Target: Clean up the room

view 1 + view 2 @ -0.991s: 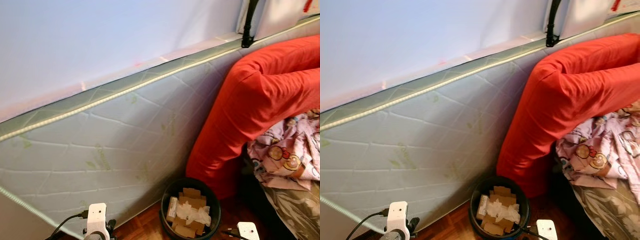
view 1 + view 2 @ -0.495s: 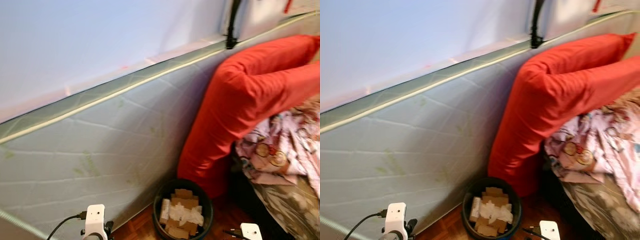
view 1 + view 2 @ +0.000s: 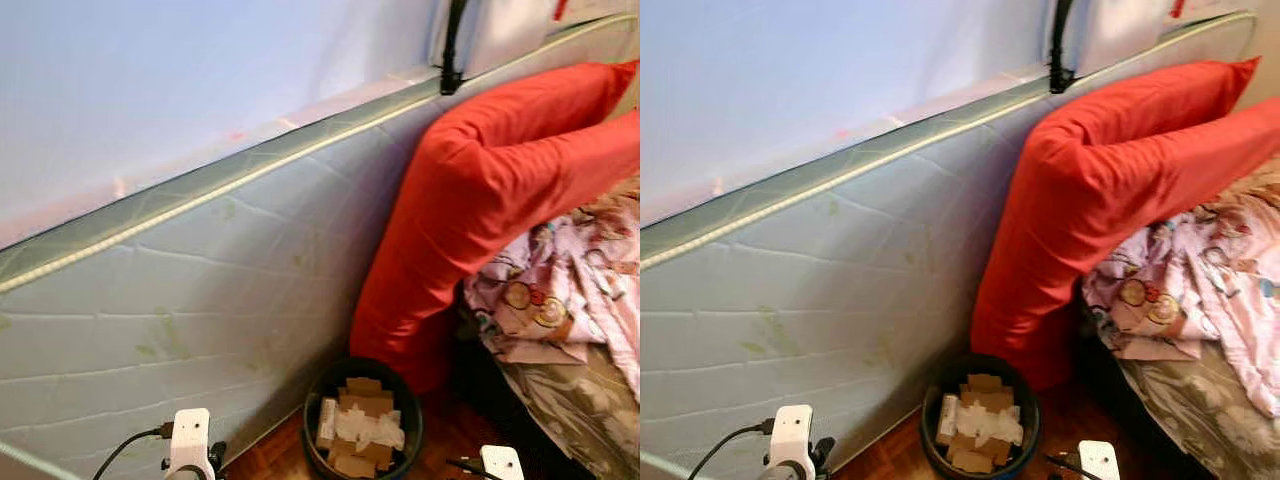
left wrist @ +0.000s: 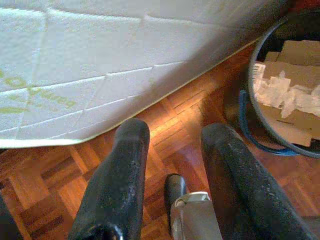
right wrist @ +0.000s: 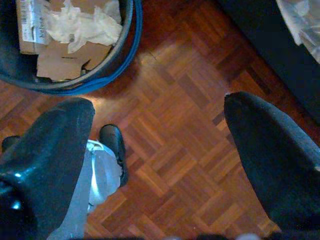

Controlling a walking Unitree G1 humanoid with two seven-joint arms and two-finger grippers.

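While both arms hang low over the parquet floor [image 5: 175,150], the left gripper [image 4: 175,165] points down beside the foot of the upended mattress [image 3: 200,290] with its 2 jaws slightly apart and empty, and the right gripper [image 5: 160,145] hovers with its jaws spread wide, holding nothing. Between them on the floor, against the mattress and in front of the red pillow [image 3: 470,200], stands a dark round bin [image 3: 362,420] holding cardboard pieces [image 3: 365,388] and crumpled white paper [image 3: 370,428]. A patterned pink sheet [image 3: 1200,280] lies rumpled on the bed to the right.
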